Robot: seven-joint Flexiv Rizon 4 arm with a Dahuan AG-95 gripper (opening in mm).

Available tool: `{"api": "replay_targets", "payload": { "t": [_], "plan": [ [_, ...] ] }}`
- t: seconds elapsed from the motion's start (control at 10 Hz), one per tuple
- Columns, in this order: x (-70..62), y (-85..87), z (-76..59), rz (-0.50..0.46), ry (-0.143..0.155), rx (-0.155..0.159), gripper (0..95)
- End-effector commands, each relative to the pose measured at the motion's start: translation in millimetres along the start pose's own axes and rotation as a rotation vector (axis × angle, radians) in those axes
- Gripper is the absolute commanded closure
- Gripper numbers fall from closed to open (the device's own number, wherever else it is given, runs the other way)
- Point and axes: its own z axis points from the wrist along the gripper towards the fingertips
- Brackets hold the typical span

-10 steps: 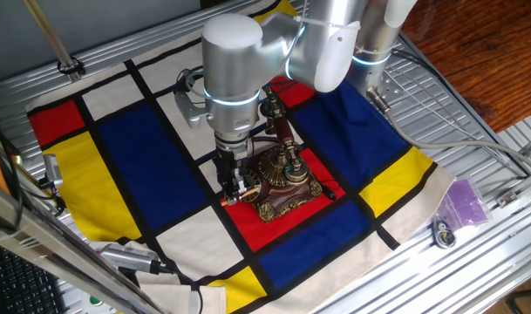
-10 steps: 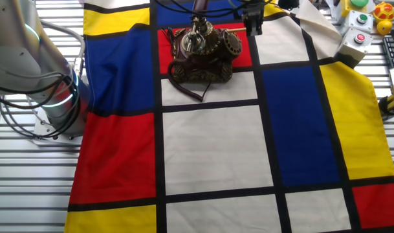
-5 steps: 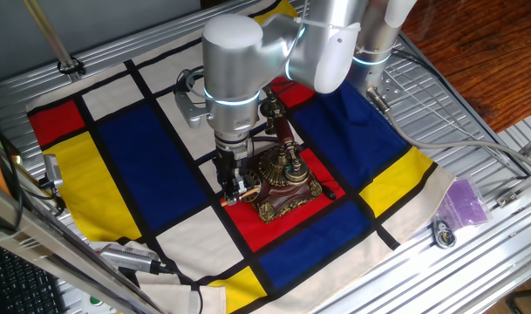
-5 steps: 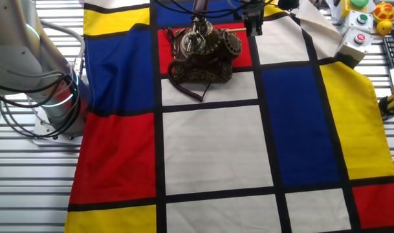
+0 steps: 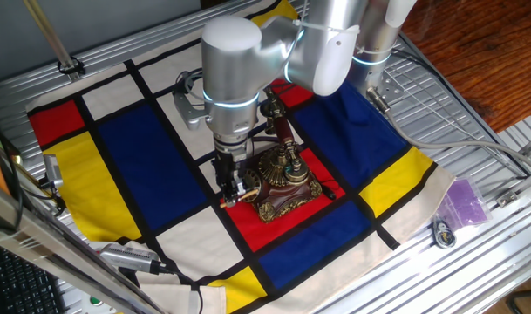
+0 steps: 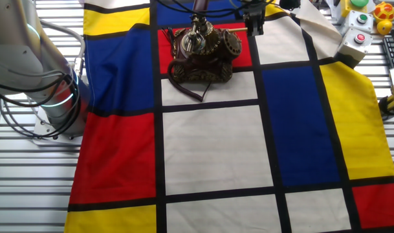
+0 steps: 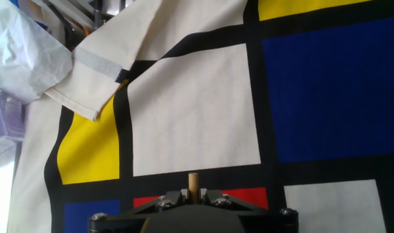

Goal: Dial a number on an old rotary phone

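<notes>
Item 1. Small ornate rotary phone (image 5: 282, 179) of dark bronze metal with a reddish body, round dial and footed square base. Location: on the red panel of the cloth, upright, handset resting across its cradle. The dial faces toward the hand, presumably so that a tool can reach the finger holes from that side. A dark cord loops off the base onto the neighbouring white panel.

Item 2. Black two-finger hand (image 5: 233, 183) of the silver arm. Location: just beside the phone's dial side, pointing down at the cloth. State: fingers drawn narrow, clamped on item 3. Contact with the dial cannot be told from either fixed view.

Item 3. Thin light wooden stick (image 7: 193, 182). Location: gripped between the fingers, its tip projecting a short way past them in the hand view. Purpose, as judged: a slim pointer for the dial holes, which look too small for the fingers.

Item 4. Cloth of red, blue, yellow and white rectangles with black bands (image 6: 216, 149). Location: spread over the ribbed metal tabletop (image 6: 28, 194), under the phone.
</notes>
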Motion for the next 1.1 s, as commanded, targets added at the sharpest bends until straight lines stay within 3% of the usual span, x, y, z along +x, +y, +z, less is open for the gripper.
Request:
{"api": "replay_targets", "payload": {
  "t": [0.1,1.1],
  "plan": [
    [-1.2,0.1,0.2,0.001,0.001,0.000,95.0],
    [-5.0,0.3,9.6,-0.005,-0.010,0.004,95.0]
  ]
}}
